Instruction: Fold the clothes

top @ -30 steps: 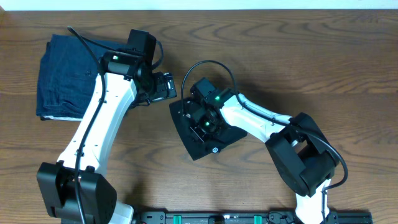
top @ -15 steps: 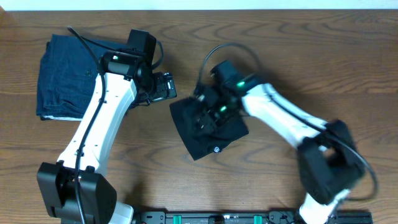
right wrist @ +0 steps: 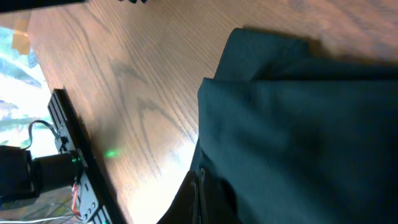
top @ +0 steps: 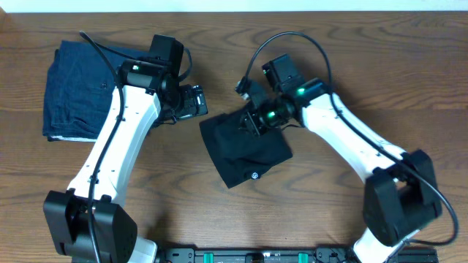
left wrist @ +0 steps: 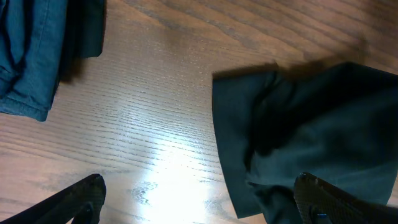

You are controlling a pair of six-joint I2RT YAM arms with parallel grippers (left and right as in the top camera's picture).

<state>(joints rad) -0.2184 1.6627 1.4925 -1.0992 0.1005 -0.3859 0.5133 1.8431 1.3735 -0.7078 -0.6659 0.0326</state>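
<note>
Seemingly last fold: shirt (top: 245, 150) lay compact; right gripper (top: 257, 119) was clamped closed over it, hold uncertain; left gripper (top: 194, 101) gaped empty; next move needed gentle flattening.

The brown wood-grain desk (top: 380, 80) carries two garments. A folded black T-shirt (top: 241, 157) lies near its centre, its small white logo (top: 254, 174) toward 6 o'clock. A folded dark blue garment (top: 73, 91) lies at 10 o'clock, well apart. A black rail (top: 292, 256) runs along the 6 o'clock edge.
</note>
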